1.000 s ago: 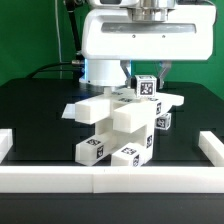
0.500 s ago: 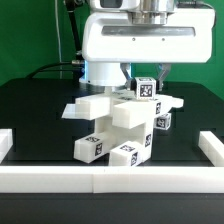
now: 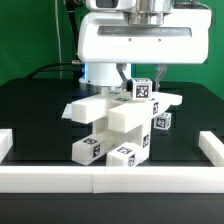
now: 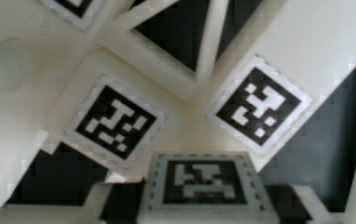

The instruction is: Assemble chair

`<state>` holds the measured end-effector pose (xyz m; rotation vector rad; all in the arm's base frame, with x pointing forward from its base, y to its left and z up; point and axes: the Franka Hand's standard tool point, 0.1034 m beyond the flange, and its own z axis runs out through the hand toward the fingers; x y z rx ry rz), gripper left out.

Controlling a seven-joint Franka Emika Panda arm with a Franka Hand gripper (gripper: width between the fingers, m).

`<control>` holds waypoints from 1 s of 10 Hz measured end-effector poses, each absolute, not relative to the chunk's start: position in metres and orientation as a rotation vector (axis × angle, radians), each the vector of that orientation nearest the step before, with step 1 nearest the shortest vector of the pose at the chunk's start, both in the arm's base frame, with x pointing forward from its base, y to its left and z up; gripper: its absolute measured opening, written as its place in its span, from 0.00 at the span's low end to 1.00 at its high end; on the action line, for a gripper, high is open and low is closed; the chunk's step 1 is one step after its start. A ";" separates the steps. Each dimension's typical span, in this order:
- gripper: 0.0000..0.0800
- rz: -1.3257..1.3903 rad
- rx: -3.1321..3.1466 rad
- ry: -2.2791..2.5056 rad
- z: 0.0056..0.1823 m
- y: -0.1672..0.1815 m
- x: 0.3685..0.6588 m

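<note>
Free table (seemingly) beside stacked chair

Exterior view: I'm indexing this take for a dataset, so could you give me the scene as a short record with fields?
stage: chair partly built, white tagged pieces stacked together mid-table
top piece: tagged block at the top of the stack
gripper: directly above the stack, jaws closed on the tagged block, gripping it
table: black
border rail: white, along the near edge
wrist view: tag stickers seen close, blurred
</note>
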<state>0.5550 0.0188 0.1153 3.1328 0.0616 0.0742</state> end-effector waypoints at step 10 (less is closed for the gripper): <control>0.36 0.105 3.125 0.075 0.116 0.012 0.559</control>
